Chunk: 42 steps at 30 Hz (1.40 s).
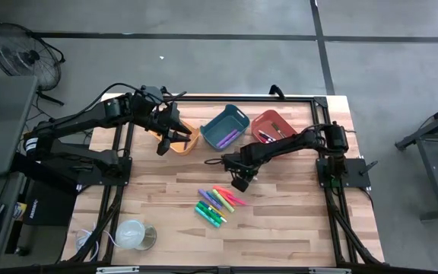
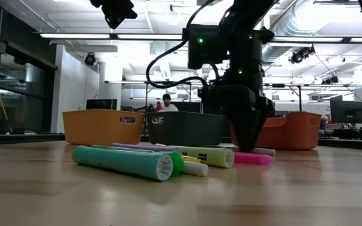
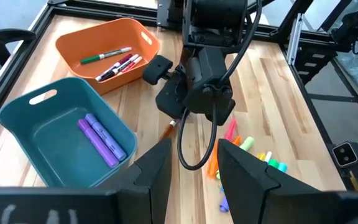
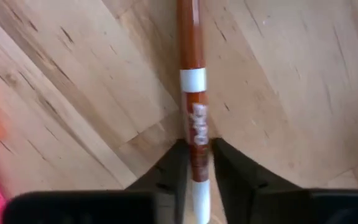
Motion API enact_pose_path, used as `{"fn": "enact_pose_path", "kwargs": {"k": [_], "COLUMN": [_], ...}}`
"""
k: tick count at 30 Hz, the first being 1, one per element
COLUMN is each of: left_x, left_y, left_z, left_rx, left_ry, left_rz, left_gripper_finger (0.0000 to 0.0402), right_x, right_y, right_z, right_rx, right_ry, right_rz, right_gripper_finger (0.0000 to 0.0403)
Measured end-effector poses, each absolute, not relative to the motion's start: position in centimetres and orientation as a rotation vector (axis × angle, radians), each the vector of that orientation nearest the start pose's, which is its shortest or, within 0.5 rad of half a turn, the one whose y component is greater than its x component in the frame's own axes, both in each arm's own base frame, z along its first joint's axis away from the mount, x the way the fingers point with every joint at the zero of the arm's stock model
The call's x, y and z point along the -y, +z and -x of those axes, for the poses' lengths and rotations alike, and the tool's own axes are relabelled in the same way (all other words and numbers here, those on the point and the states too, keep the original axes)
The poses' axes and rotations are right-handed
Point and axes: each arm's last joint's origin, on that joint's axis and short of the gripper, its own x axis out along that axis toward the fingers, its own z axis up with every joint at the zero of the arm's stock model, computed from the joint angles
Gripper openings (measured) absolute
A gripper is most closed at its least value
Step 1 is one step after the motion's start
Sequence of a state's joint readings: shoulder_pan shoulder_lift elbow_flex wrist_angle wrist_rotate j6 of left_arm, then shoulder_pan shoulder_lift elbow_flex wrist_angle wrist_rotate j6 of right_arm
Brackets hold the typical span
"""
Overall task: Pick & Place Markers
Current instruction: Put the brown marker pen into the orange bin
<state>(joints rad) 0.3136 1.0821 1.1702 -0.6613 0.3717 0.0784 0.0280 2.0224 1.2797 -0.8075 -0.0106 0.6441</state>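
Observation:
An orange-brown marker (image 4: 191, 50) with a white band lies flat on the wooden table. My right gripper (image 4: 196, 148) points down and is shut on it, just on the far side of a loose pile of green, yellow, pink and purple markers (image 1: 217, 202). In the low view the gripper (image 2: 244, 139) stands on the table behind a green marker (image 2: 123, 162) and a yellow one (image 2: 201, 156). My left gripper (image 3: 194, 171) hangs open over the orange bin (image 1: 182, 141) at the far left, with nothing between its fingers. My right gripper pinches the marker's barrel at the white print (image 4: 197, 127), between its two fingers (image 4: 173, 168). The fingers come from above, pointing down, and lie across the marker. The marker lies along the table top.
Three bins stand in a row at the far edge: orange, a blue one (image 1: 224, 127) holding two purple markers (image 3: 101, 140), and a red one (image 1: 274, 125) with several pens (image 3: 115, 62). A white round cup (image 1: 131, 234) sits near the front left corner. Bare wood lies to the pile's right.

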Motion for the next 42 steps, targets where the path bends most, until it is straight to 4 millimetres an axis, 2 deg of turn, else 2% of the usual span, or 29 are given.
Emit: {"fn": "enact_pose_path", "kwargs": {"k": [3,17,25,35,42], "left_x": [-5.6,-5.6,-5.6,-5.6,-5.6], "left_y": [36.7,36.7,36.7,36.7,36.6], "left_z": [-20.7,-20.7,-20.7,-20.7,-20.7], "left_rx": [-0.537,-0.536,-0.537,-0.537,-0.542], "left_ry": [-0.078,-0.078,-0.078,-0.078,-0.079], "left_rz": [0.116,0.116,0.117,0.117,0.119], "left_gripper_finger": [0.0126,0.0126,0.0126,0.0126,0.0126], "right_x": [-1.1,-1.1,-1.1,-1.7,-1.6], "right_y": [12.3,12.5,14.0,16.4,18.8], "right_z": [-35.8,-35.9,-36.4,-36.7,-35.5], "right_rx": [-1.503,-1.51,-1.496,-1.574,-1.673], "right_ry": [-0.447,-0.414,-0.399,-0.389,-0.426], "right_rz": [-0.485,-0.533,-0.536,-0.515,-0.441], "right_gripper_finger": [0.0018,0.0016,0.0015,0.0015,0.0015]}}
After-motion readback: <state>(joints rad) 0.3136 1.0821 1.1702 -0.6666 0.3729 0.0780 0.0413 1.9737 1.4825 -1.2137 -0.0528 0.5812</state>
